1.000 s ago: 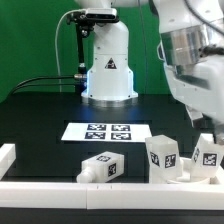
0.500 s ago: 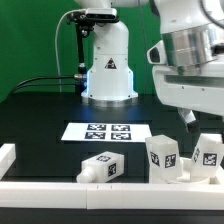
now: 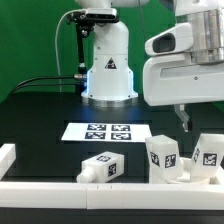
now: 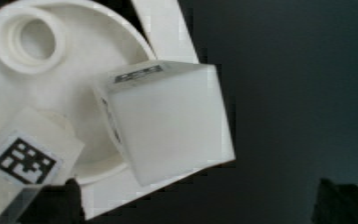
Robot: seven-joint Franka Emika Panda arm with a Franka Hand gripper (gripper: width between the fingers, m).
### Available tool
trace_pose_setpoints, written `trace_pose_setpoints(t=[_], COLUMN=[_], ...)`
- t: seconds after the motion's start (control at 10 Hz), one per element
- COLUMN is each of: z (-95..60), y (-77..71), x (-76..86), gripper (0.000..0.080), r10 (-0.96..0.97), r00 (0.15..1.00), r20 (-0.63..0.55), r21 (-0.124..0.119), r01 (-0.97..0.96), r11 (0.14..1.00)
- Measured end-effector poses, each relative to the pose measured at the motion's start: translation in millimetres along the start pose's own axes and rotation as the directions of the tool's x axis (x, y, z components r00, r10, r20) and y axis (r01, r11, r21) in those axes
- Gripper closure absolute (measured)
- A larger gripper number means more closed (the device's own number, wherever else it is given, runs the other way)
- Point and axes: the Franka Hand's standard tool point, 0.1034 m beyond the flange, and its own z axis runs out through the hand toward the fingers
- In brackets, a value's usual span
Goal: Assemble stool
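The gripper (image 3: pixel 184 120) was poised on the exterior view's right; its jaws were parted. 1 lying leg (image 3: pixel 100 167) and 2 upright legs (image 3: pixel 163 155) sat by the front rail (image 3: pixel 50 188), probably corralled for reach. The seat (image 4: pixel 43 60) showed in the wrist view, behind a block leg (image 4: pixel 167 125)

the marker board (image 3: pixel 108 131) lies mid-table before my base (image 3: pixel 107 72). nearer the camera, along the front rail (image 3: pixel 50 189), the first leg (image 3: pixel 100 168) lies on its side. the second leg (image 3: pixel 163 155) and the third leg (image 3: pixel 209 152) stand toward the exterior view's right. in the wrist view a leg (image 4: pixel 167 115) overlaps the seat (image 4: pixel 51 75).
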Motion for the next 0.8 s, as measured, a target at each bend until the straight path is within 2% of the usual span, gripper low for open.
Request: trace_pose_setpoints(t=[0.2, 0.3, 0.4, 0.5, 0.8], z=[0.1, 1.7, 3.8, 5.6, 5.2], y=[1.4, 1.8, 3.8, 2.3, 6.6], x=[0.5, -1.0, -3.1, -3.5, 0.7], gripper=[0.0150, 0.0150, 0.0150, 0.0150, 0.0150], r10=[-0.165, -0.392, -0.558, -0.669, -0.789], r00=[0.986, 0.920, 0.827, 0.737, 0.608], r20=[0.000, 0.013, 0.062, 0.096, 0.092], r21=[-0.008, -0.035, -0.025, -0.031, -0.031], r01=[0.165, 0.392, 0.560, 0.674, 0.793], r11=[0.986, 0.919, 0.828, 0.738, 0.608])
